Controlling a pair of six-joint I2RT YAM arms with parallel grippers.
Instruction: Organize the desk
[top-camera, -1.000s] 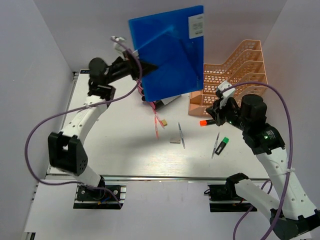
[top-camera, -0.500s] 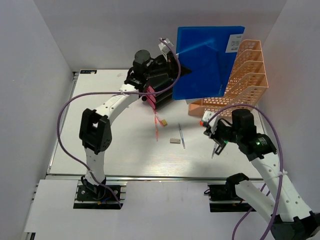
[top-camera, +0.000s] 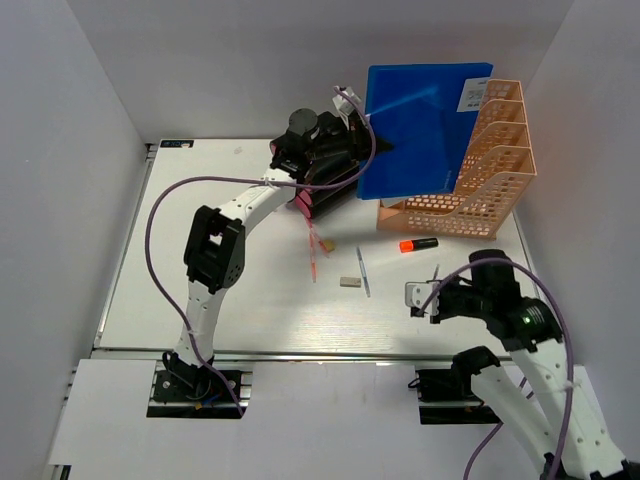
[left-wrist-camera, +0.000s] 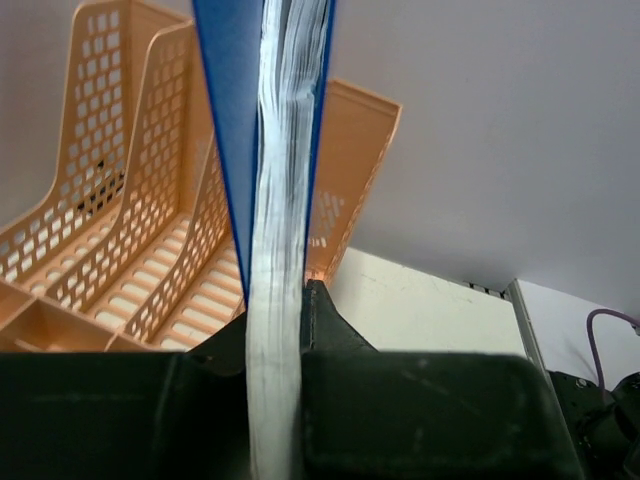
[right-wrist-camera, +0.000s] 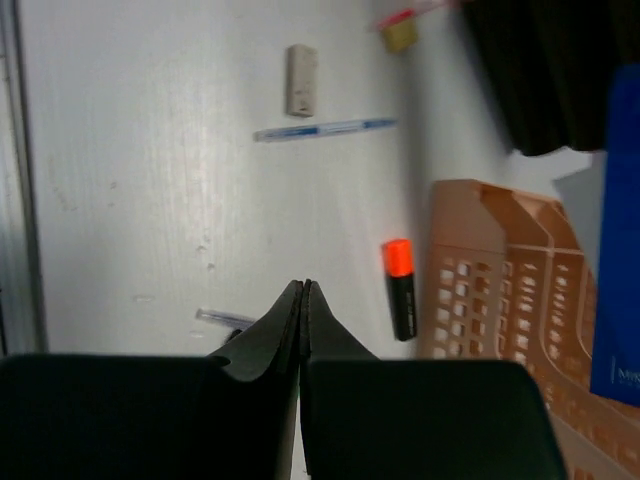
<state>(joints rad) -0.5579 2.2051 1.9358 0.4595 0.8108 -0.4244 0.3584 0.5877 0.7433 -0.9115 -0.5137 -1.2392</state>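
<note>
Left fingers (left-wrist-camera: 420, 400) pinch folder (top-camera: 420, 130) above rack (top-camera: 495, 160); right fingers (right-wrist-camera: 250, 350) pressed together, empty. Align edge with slot before lowering

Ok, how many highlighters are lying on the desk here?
2: the orange-capped highlighter lies just in front of the peach rack. Another is hidden under the right arm.

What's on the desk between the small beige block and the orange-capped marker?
A thin blue pen lies on the desk between the block and the marker; the top and right wrist views show it.
</note>
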